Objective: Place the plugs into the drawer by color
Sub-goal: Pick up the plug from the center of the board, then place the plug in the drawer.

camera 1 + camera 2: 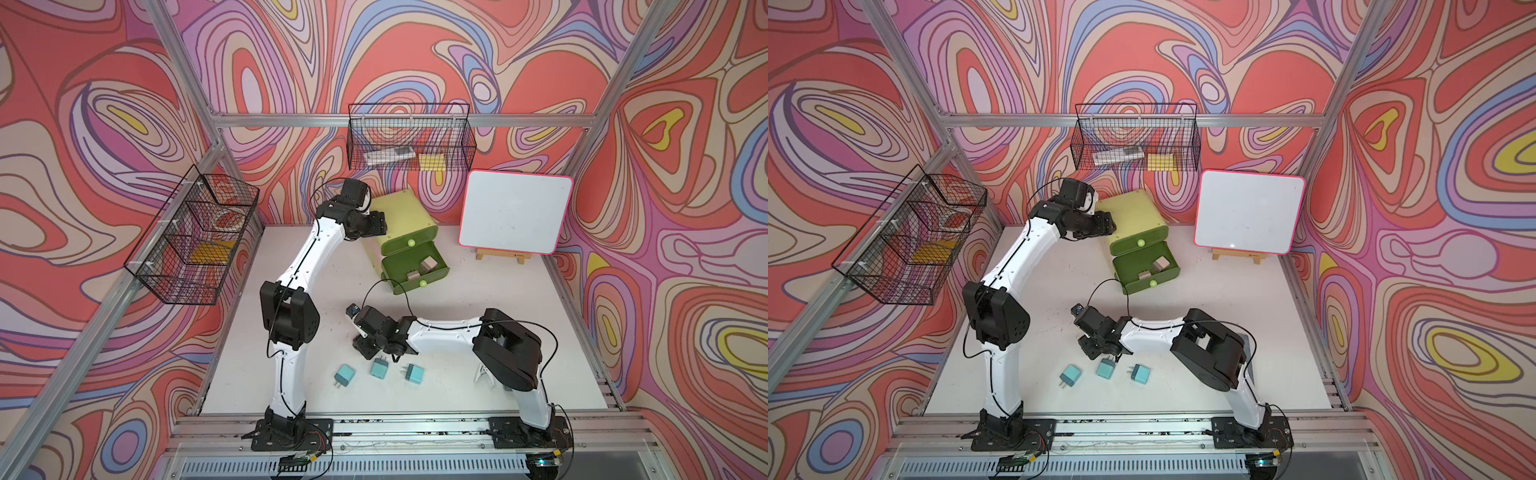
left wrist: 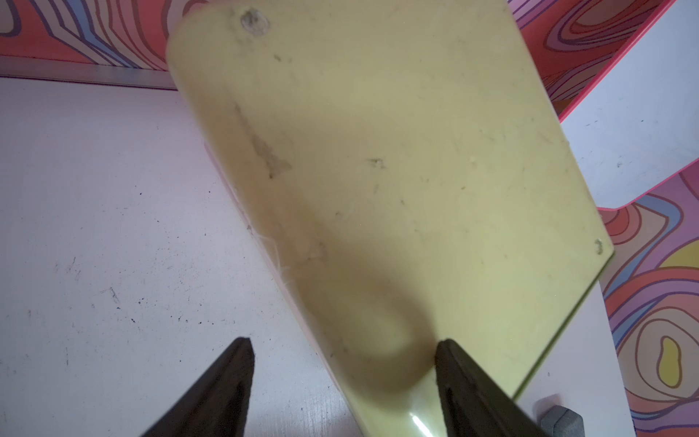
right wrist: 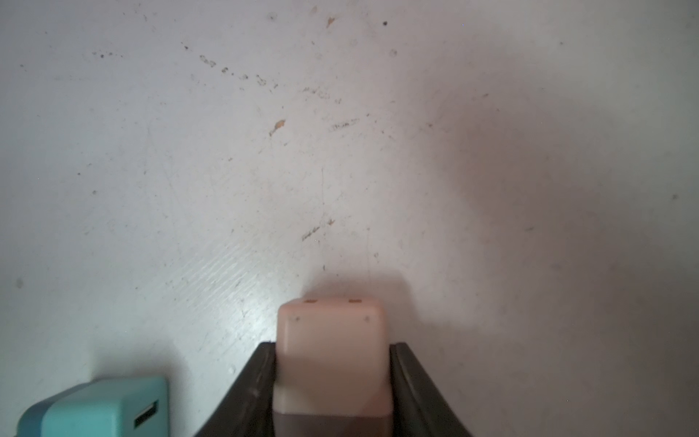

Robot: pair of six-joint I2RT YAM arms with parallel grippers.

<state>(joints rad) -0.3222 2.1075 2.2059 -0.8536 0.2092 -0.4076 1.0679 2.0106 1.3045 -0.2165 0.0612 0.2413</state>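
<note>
The left gripper is up at the back, right against the side of the yellow-green chest. The top drawer is closed, and the drawer below it is pulled out with two pink plugs inside, lying near each other. The right gripper points down at the white table, just behind three teal plugs lying in a loose row. A white clip lies beside the right arm, and a whiteboard stands on its easel at the back.
</note>
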